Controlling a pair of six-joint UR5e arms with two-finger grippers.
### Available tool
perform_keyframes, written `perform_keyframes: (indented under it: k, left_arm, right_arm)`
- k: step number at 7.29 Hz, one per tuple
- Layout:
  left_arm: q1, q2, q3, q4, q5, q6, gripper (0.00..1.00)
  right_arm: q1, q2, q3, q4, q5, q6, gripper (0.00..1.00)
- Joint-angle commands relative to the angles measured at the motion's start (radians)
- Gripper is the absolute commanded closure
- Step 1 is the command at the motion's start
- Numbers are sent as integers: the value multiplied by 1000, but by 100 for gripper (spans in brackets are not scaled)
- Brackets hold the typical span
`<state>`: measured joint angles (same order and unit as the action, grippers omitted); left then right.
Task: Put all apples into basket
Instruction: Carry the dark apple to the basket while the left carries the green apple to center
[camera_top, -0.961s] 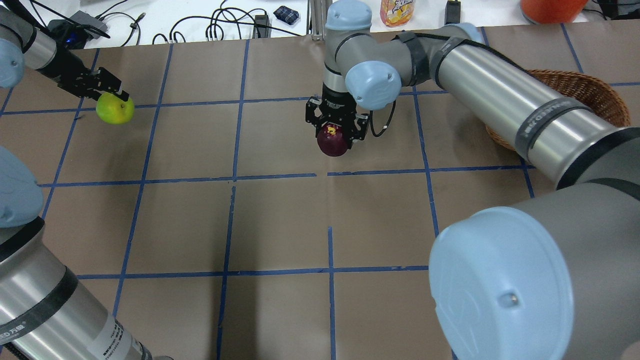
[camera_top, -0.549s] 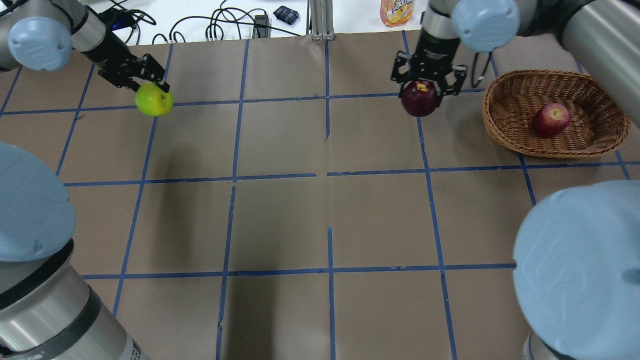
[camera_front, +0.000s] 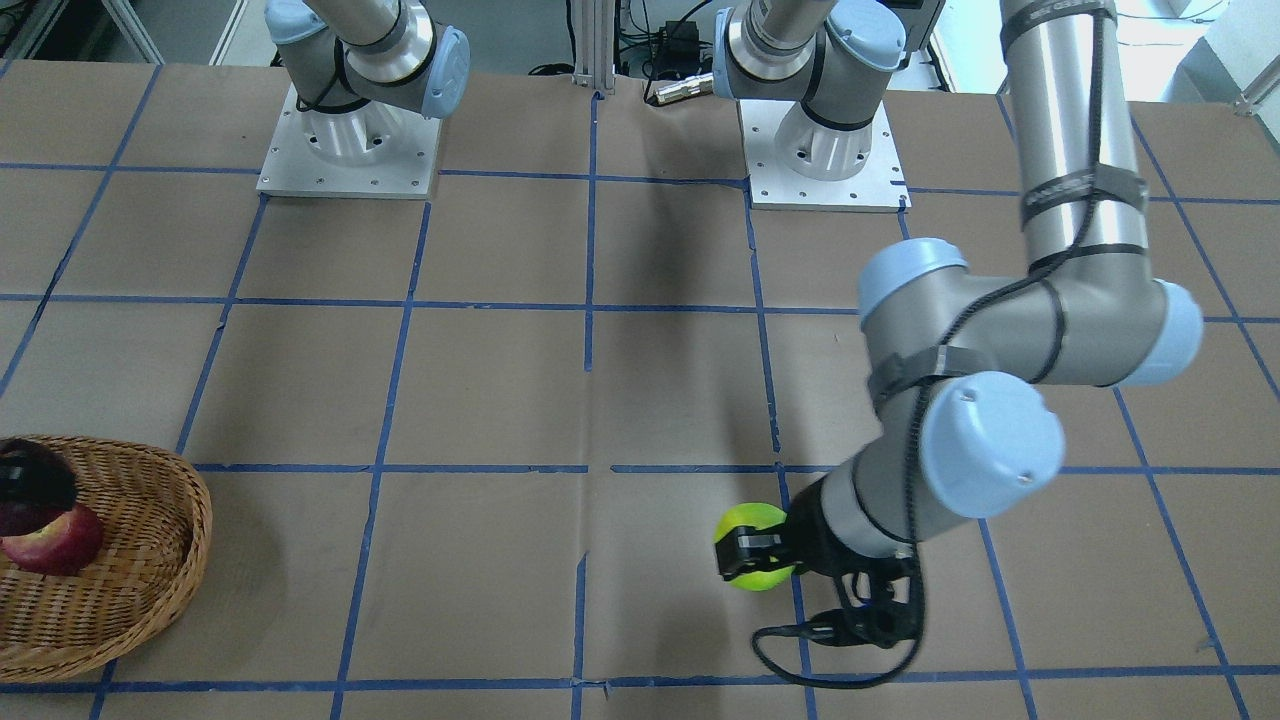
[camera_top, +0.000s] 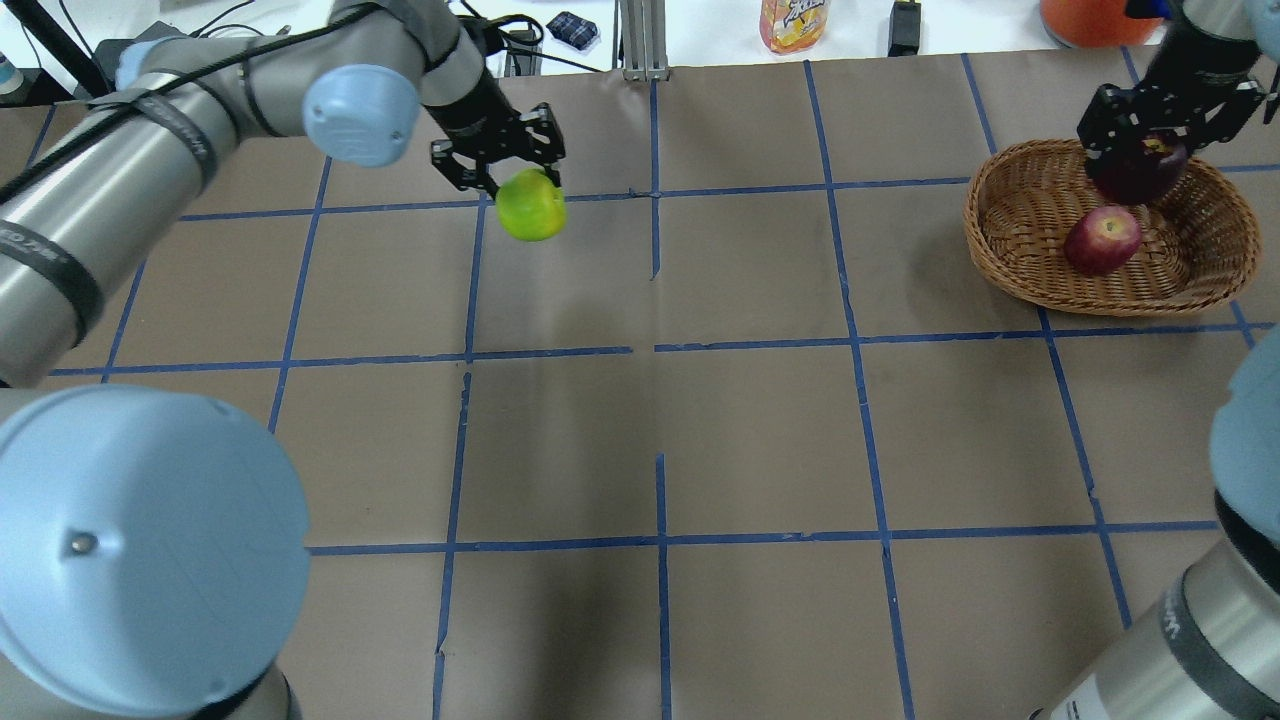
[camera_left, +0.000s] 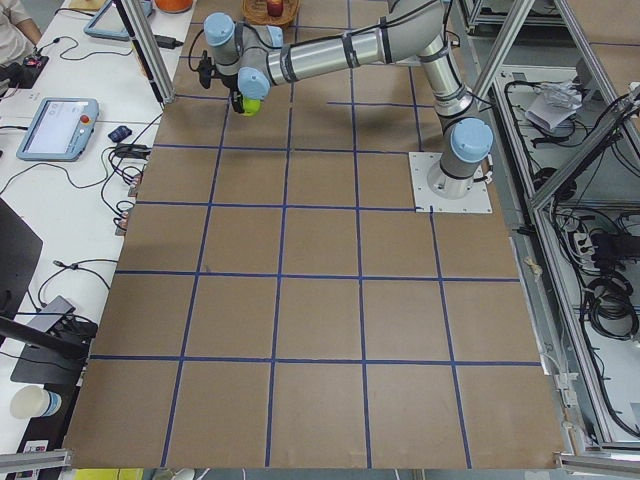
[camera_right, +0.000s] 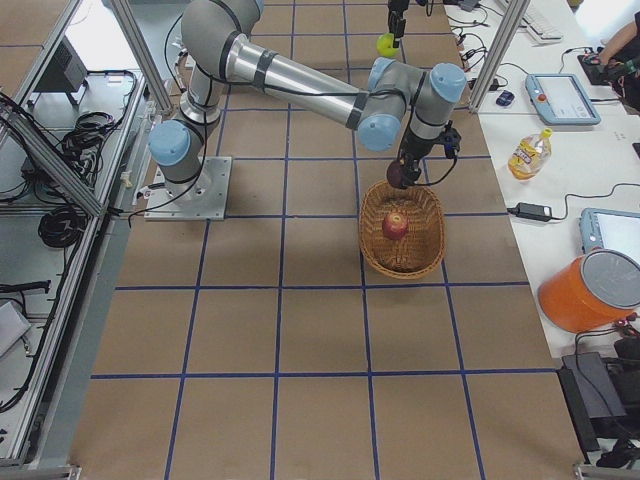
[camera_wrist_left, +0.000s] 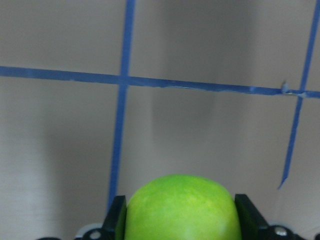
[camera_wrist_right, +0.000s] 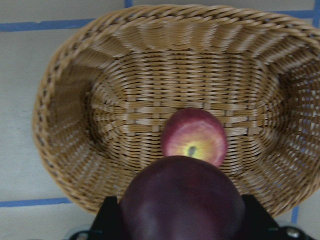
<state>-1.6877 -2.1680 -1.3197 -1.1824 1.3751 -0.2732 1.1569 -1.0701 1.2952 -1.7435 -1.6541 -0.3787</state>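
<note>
My left gripper (camera_top: 527, 190) is shut on the yellow-green apple (camera_top: 531, 206), held above the table left of the centre line. The left wrist view shows that apple (camera_wrist_left: 182, 210) between both fingers (camera_wrist_left: 116, 220). My right gripper (camera_top: 1142, 158) is shut on the dark maroon apple (camera_top: 1142, 168) and hangs over the far part of the wicker basket (camera_top: 988, 205). A red apple (camera_top: 1101, 240) with a yellowish top lies inside the basket. From the right wrist, the maroon apple (camera_wrist_right: 182, 200) hovers well above the red apple (camera_wrist_right: 195, 136) and the basket's floor (camera_wrist_right: 115, 115).
A juice bottle (camera_top: 794, 22), an orange container (camera_top: 1098, 18) and tangled cables (camera_top: 400, 52) lie beyond the table's far edge. The two arm bases (camera_front: 350, 140) stand on the robot's side. Blue tape lines grid the brown tabletop.
The left gripper has carried the green apple rightward toward the table's middle. The right gripper has carried the maroon apple right, from beside the basket to over it.
</note>
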Motion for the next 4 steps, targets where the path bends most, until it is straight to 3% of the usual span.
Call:
perform_keyframes:
  k: [1,4]
  left_arm:
    - [-116,-35,-59,140,109,-130,83]
    - [-156,-39,-148,225,102,-158,83]
  right_arm:
    - [-87,71,1,-156,-3,-106,100]
    - [-111,154,10,-237,5,-195,100]
